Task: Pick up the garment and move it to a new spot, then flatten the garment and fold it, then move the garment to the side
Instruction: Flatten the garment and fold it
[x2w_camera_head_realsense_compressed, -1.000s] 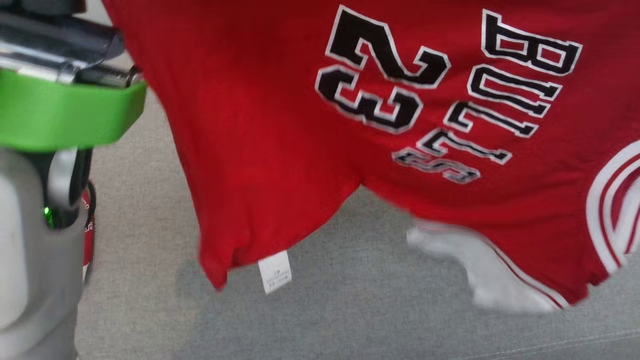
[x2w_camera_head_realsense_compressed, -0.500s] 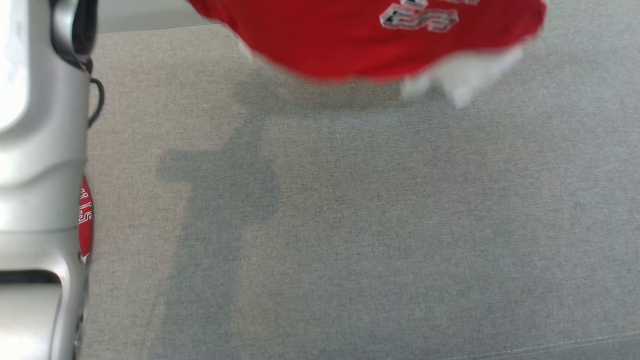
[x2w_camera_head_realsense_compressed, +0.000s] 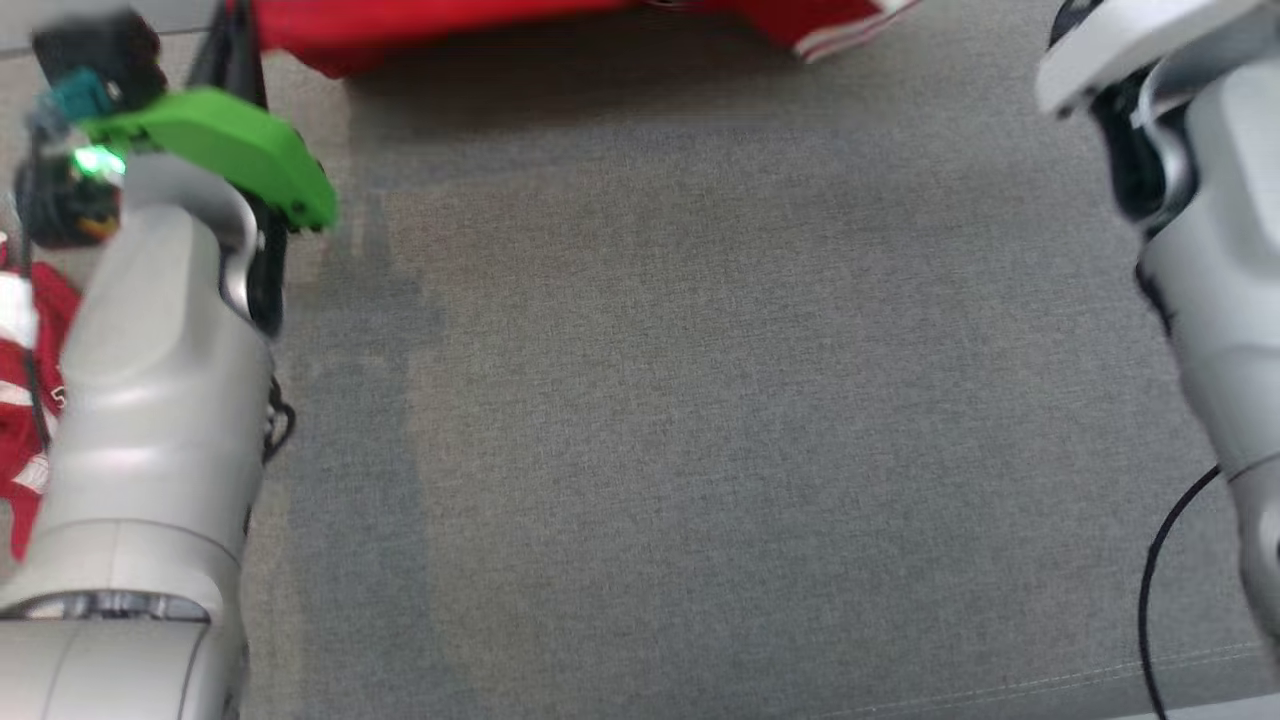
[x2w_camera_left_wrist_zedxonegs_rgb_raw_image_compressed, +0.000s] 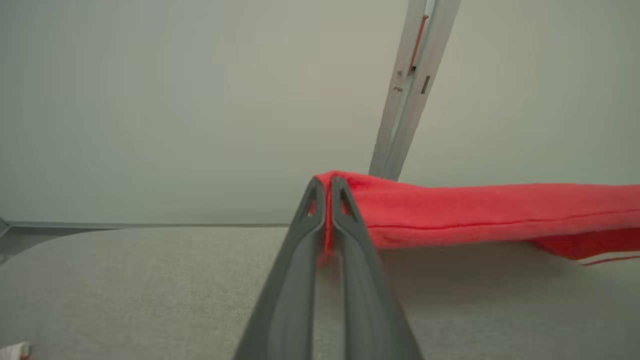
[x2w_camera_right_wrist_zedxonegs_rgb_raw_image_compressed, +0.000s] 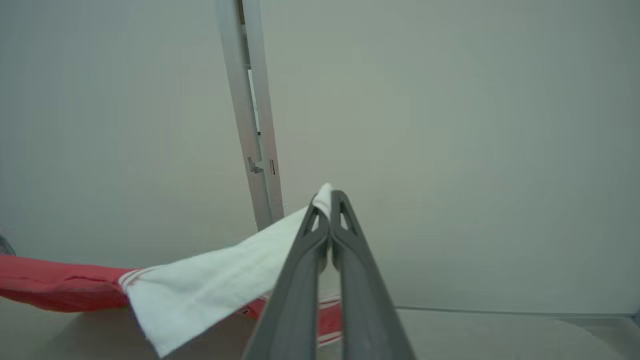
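Grey woven cloth covers the desk. In the head view the red garment spans 12 o'clock.

Left wrist view: the left pincer is clamped on a red corner, and the cloth runs toward 3 o'clock.

Right wrist view: the right pincer is clamped on the white trim, which trails toward 8 o'clock.

Gripping two corners apart likely keeps the edge taut for flattening.

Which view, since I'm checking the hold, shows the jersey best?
The left wrist view: the jersey stretches rightward from the left gripper, shut on its red edge. The right wrist view shows its white panel pinched in the right gripper; the head view, a red strip at the top edge.
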